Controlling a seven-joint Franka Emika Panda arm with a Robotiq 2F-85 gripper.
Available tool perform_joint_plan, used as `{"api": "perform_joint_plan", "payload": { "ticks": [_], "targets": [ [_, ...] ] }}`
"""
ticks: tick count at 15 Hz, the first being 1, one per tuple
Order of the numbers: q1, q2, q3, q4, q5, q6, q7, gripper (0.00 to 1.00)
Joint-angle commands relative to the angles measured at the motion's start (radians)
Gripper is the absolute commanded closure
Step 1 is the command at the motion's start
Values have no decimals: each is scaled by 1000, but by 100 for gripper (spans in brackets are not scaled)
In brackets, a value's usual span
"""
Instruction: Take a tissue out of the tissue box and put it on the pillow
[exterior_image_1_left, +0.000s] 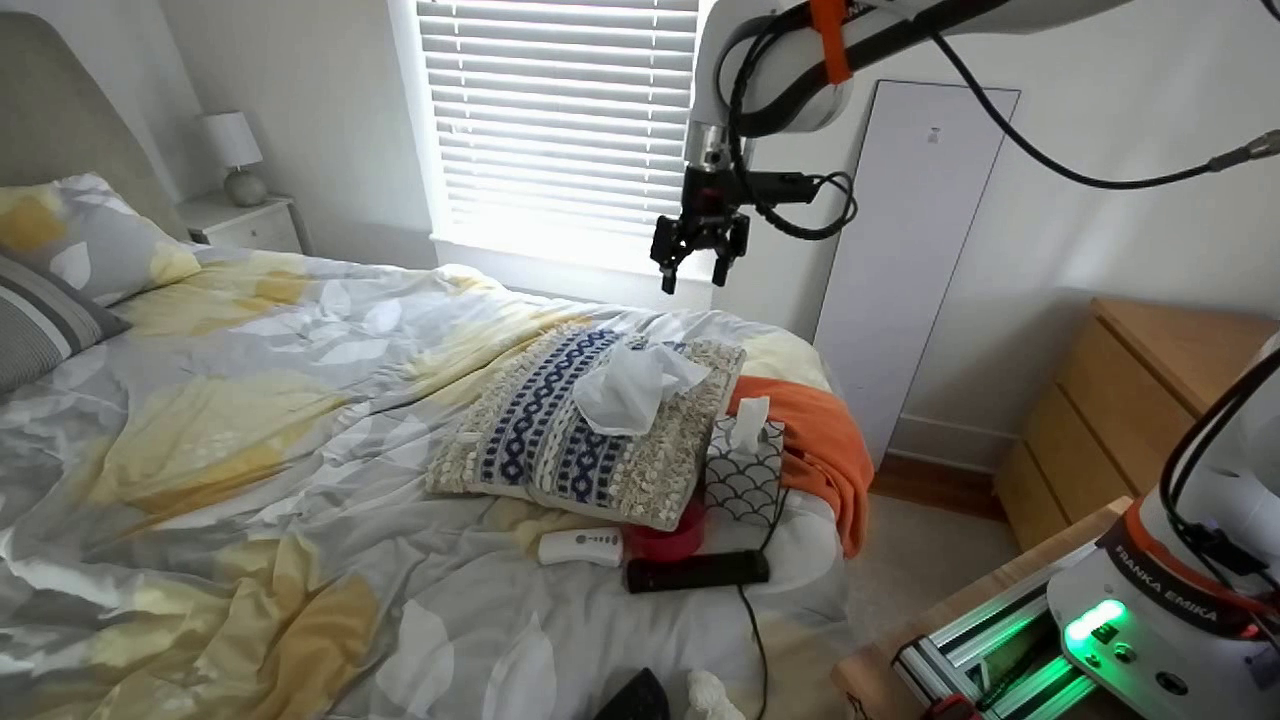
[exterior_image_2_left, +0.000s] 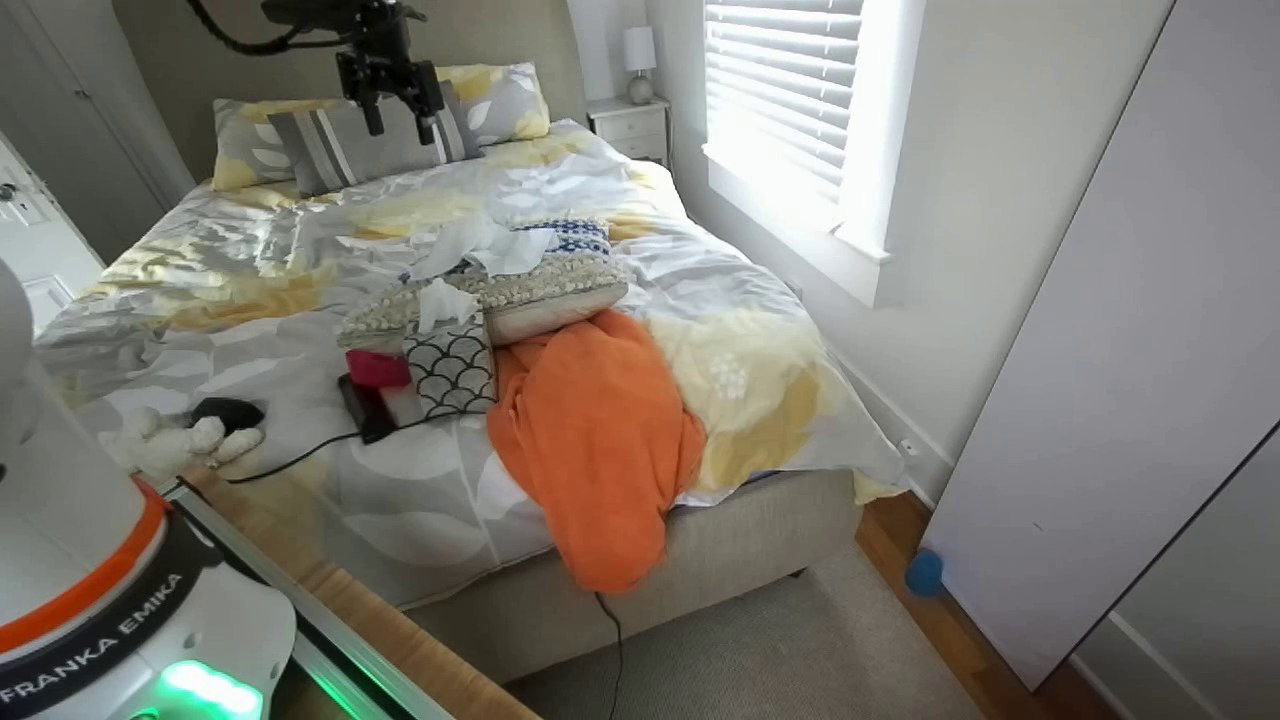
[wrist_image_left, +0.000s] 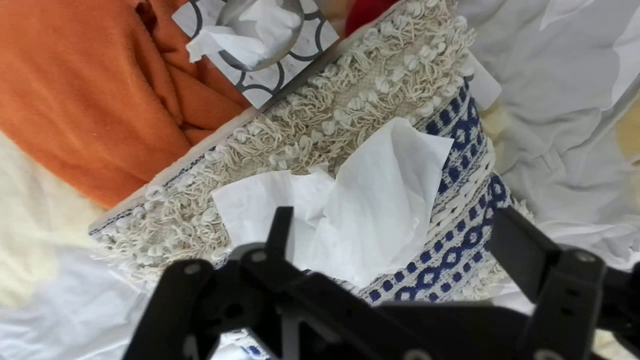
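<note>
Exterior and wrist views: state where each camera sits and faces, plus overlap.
An exterior view: across the bed from the window, facing it; arm, pincer, base show.
An exterior view: beyond the bed's foot, facing the headboard; pincer and base show.
Wrist view: on the arm, looking down at the pillow; pincer's open fingers show.
Both exterior views share the window; all show the tissue.

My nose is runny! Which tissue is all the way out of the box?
The crumpled tissue lying on the blue-patterned pillow; the other tissue pokes out of the tissue box.
</note>
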Motion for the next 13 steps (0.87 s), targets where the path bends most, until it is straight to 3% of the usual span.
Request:
{"api": "perform_joint_plan", "payload": {
  "ticks": [1, 3, 4, 13],
  "targets": [
    [-22, -131, -2, -113, 0, 11, -39, 0],
    [-36, -201, -2, -173, 21, 33, -91, 1],
    [-31, -115, 3, -80, 2, 0, -47, 0],
    [-35, -122, 3, -86, 2, 0, -52, 0]
  ]
}}
